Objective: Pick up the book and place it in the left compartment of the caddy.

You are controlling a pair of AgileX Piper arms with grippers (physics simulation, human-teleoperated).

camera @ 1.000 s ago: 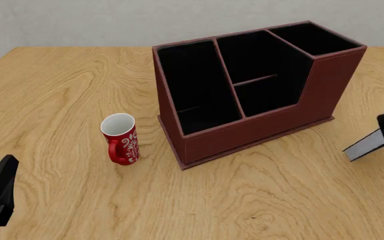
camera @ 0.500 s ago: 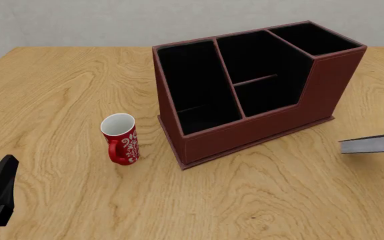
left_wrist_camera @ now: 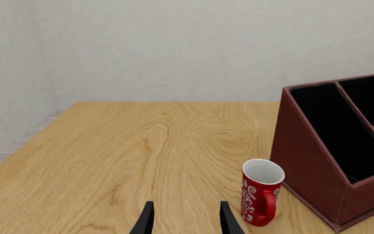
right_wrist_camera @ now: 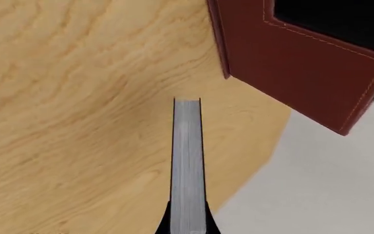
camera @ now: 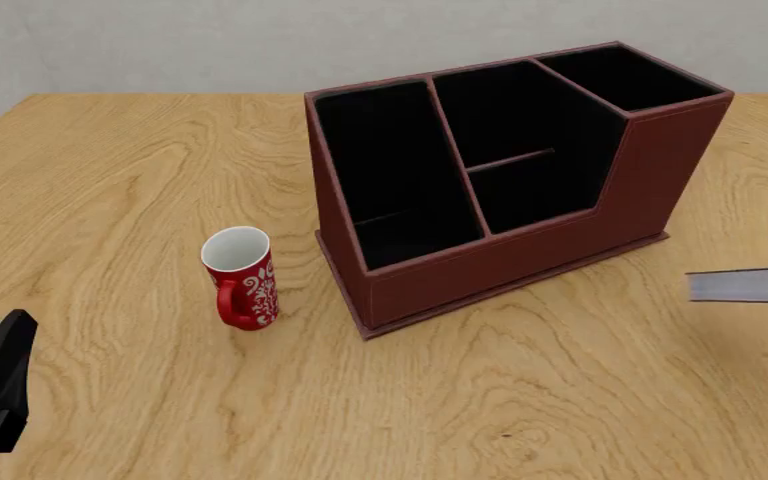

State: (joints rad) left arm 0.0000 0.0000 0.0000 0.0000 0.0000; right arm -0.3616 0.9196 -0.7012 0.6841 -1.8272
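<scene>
The caddy [camera: 518, 255] is a large red-brown box with a black interior; it stands mid-table with its stepped-up end at the right. Its left compartment [camera: 391, 180] is the long black slot at the low end, also seen in the left wrist view [left_wrist_camera: 340, 131]. The book [right_wrist_camera: 188, 161] is thin, with black covers and a grey page edge. My right gripper [right_wrist_camera: 188, 222] is shut on the book, holding it above the table near a caddy corner [right_wrist_camera: 304, 63]. In the front view only the book's grey edge [camera: 751, 285] shows, at the right border. My left gripper [left_wrist_camera: 185, 219] is open and empty, low at the front left [camera: 4, 360].
A red mug [camera: 241, 280] with a white pattern stands upright just left of the caddy's front corner, and shows in the left wrist view [left_wrist_camera: 262, 197]. The wooden table [camera: 131, 180] ends near the book on the right in the right wrist view, with grey floor beyond.
The book has swung from tilted to level and drifted slightly right. The right gripper body has left the front view. The left arm has not moved.
</scene>
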